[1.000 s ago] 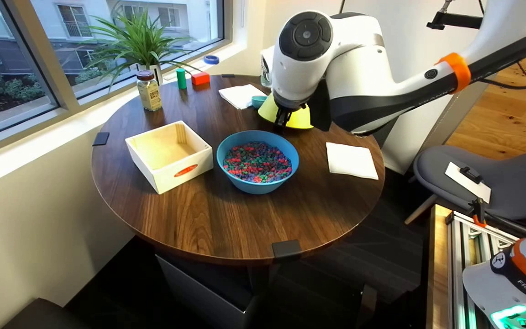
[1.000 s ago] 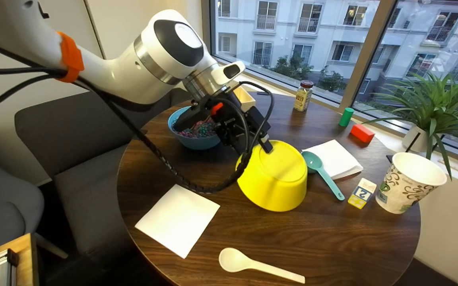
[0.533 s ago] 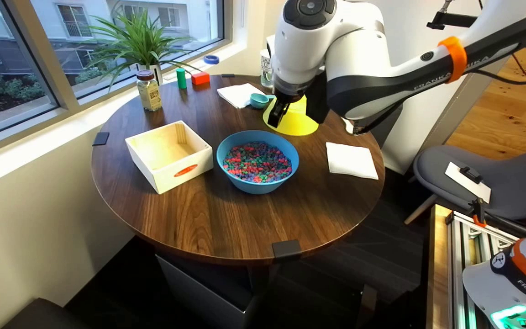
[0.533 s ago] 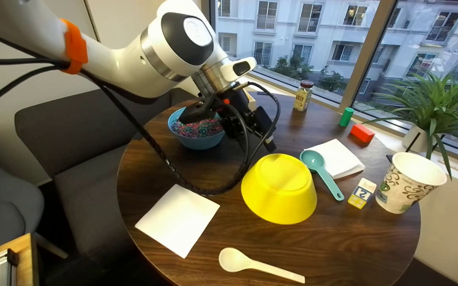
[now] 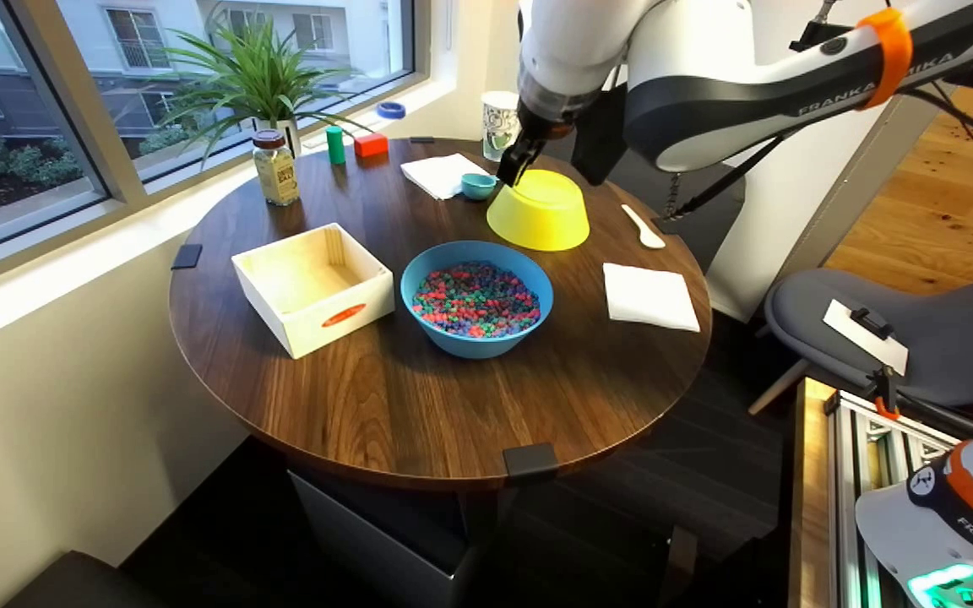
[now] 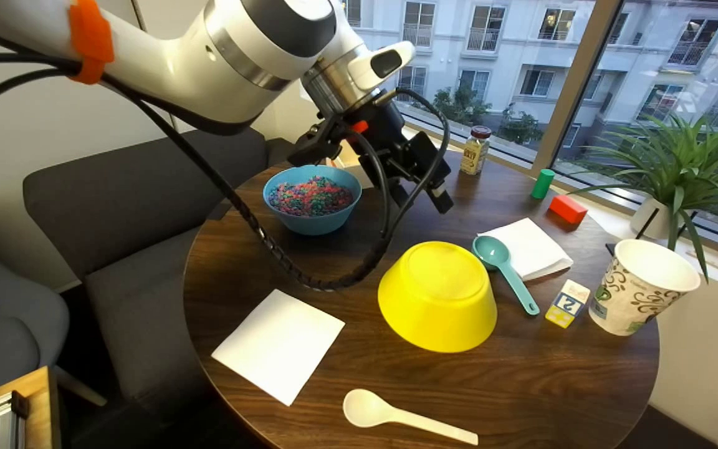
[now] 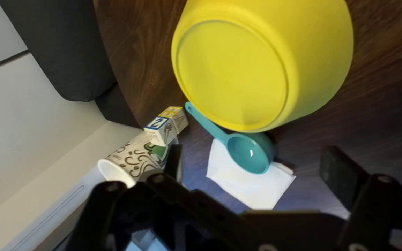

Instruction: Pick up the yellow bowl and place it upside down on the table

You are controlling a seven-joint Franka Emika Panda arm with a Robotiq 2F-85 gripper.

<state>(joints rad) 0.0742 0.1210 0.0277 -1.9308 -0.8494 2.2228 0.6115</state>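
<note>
Cream wall (image 5: 56, 422) beneath wide window (image 6: 573, 93) (building (image 6: 446, 62) outside)

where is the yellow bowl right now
In an exterior view, the yellow bowl sits upside down on the table, right of picture centre, just left of the teal scoop.

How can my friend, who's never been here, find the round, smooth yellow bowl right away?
Look for the big, round, dark-brown wood-grain table. On it, beside the teal, long-handled, plastic-looking scoop, sits the bright yellow, round, plastic-looking bowl. It is upside down, flat bottom up, whereas the round, blue, plastic-looking bowl stands upright, holding small multicoloured pieces.
</note>
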